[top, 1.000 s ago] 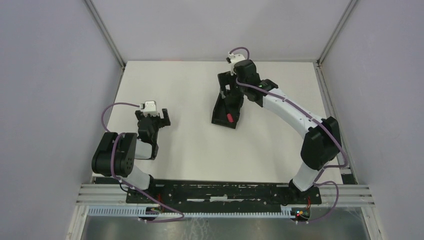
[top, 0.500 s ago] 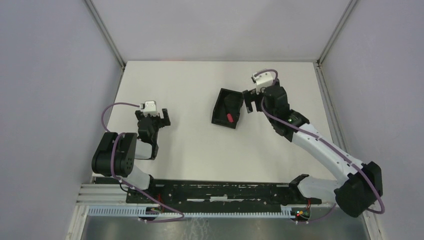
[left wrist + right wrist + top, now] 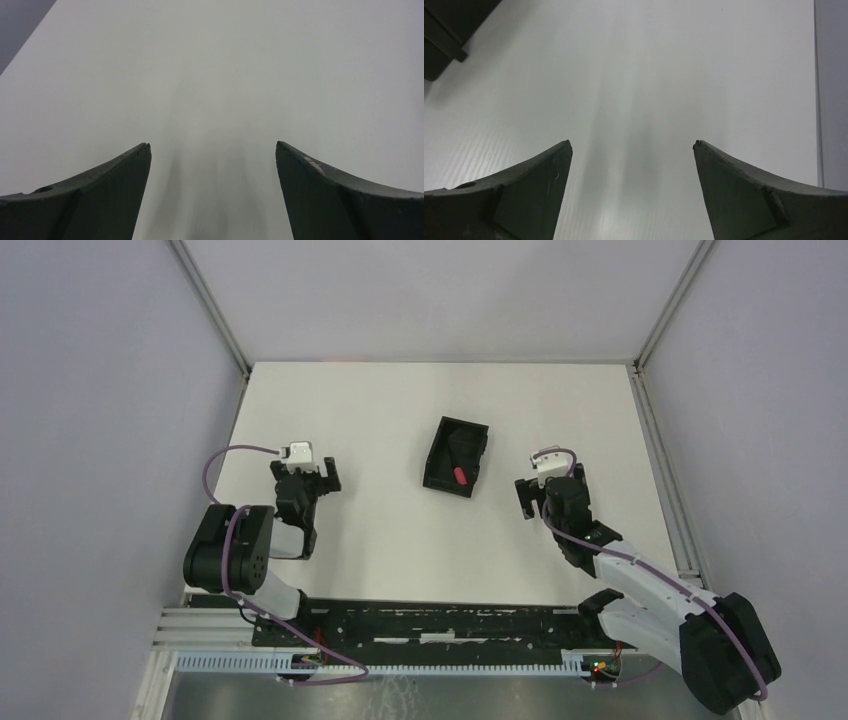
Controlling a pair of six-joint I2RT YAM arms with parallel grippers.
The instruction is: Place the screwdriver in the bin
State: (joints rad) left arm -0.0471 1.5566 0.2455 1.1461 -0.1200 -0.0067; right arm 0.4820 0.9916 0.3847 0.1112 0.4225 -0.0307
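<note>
While both arms sit low toward the near side of the white table (image 3: 370,410), the screwdriver (image 3: 459,472) lies inside the bin (image 3: 433,458), which stands a little beyond the table's middle, between the two arms and closer to the right one. Only its short red handle is plain to see, a bright spot near the bin's near end. From there a thin dark shaft runs toward the far end and is hard to make out against the black floor. It lies roughly along the bin's length and is shorter than it. The bin is a small black rectangular tray, open on top with raised walls, turned so that its far end leans slightly to the right. The right gripper (image 3: 632,145) hovers to the right of the bin and nearer the bases, apart from it. Its dark fingers (image 3: 524,195) are spread wide with only bare table between them, and one corner of the bin shows at the upper left of the right wrist view. The left gripper (image 3: 212,144) is well apart on the left side, likewise spread wide and holding nothing.
</note>
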